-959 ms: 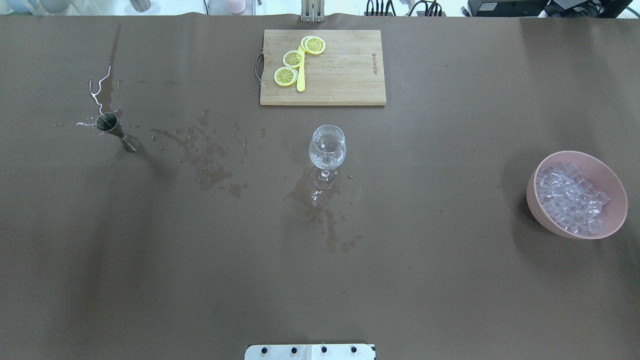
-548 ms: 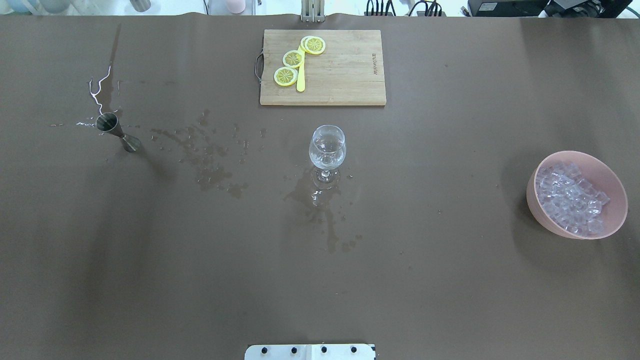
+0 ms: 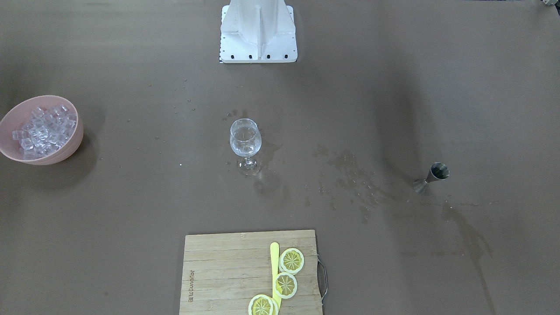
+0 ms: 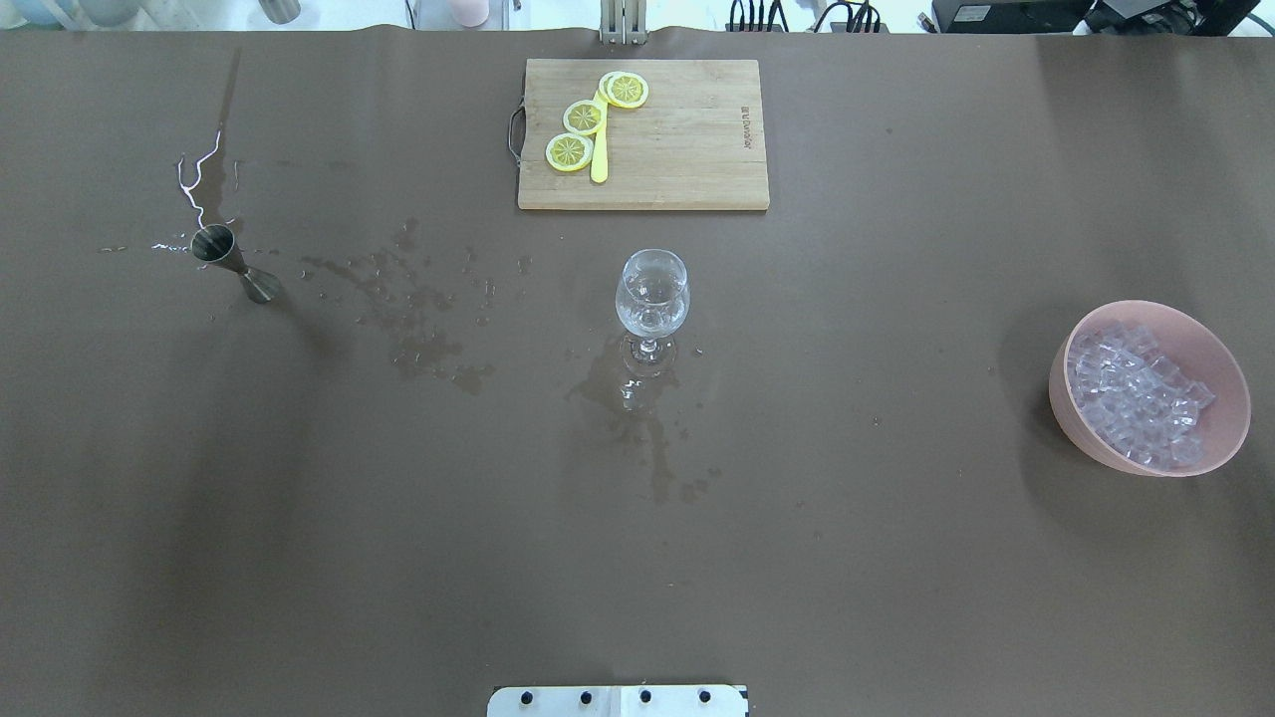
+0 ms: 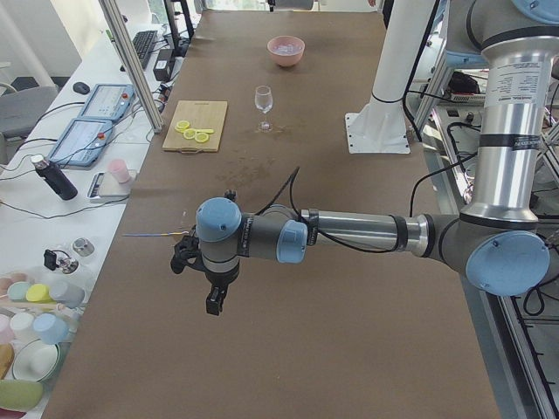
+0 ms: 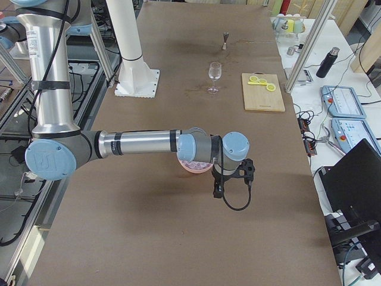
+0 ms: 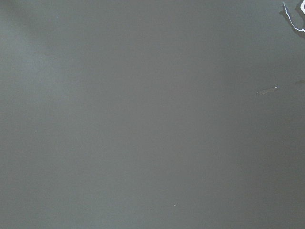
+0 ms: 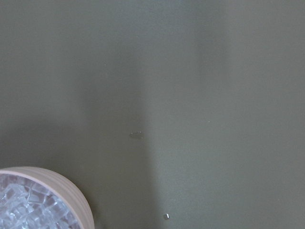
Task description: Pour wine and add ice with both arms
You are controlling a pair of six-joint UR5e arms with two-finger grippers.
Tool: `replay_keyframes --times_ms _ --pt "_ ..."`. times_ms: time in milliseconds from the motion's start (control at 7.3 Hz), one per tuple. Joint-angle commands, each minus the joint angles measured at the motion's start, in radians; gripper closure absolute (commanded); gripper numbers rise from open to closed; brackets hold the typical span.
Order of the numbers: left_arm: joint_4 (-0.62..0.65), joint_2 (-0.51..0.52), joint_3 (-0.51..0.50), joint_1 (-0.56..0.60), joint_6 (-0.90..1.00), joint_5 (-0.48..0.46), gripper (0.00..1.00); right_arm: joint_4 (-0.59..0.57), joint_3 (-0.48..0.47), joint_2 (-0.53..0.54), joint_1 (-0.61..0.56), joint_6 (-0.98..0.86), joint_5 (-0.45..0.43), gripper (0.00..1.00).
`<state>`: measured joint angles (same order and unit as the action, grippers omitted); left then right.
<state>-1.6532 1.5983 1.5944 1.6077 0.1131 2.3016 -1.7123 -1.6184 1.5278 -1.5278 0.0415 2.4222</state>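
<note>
pour looks done, w/ wine glass (image 4: 652,284) mid-table seeming to hold a little wine (image 4: 649,317) & jigger (image 4: 235,265) at its 9 o'clock, but ice (image 4: 1136,393) sits in pink bowl (image 4: 1076,430) at 3 o'clock, none seen in glass, while left gripper (image 5: 213,304) & right gripper (image 6: 218,191) hang apart, both empty, whether open or closed can't be told.

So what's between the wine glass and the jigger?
Only dark spill stains and droplets, no objects, between wine glass and jigger; clearest in the overhead view.

Glossy clear ice (image 4: 1136,398), metal jigger (image 4: 236,265), wooden board (image 4: 677,149), matt table (image 4: 896,548).
</note>
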Motion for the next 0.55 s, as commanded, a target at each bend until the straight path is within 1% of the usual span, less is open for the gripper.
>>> replay_keyframes --times_ms 0,137,411 --pt "-0.022 0.0 0.001 0.0 0.002 -0.001 0.02 0.0 -0.002 0.0 0.0 0.001 0.0 0.0" --pt "-0.069 -0.001 0.006 0.0 -0.009 -0.005 0.02 -0.001 -0.002 0.0 0.0 0.002 0.002 0.0" --pt "-0.069 0.003 -0.002 0.0 -0.009 -0.011 0.02 -0.001 -0.003 0.002 -0.002 0.0 0.0 0.0"
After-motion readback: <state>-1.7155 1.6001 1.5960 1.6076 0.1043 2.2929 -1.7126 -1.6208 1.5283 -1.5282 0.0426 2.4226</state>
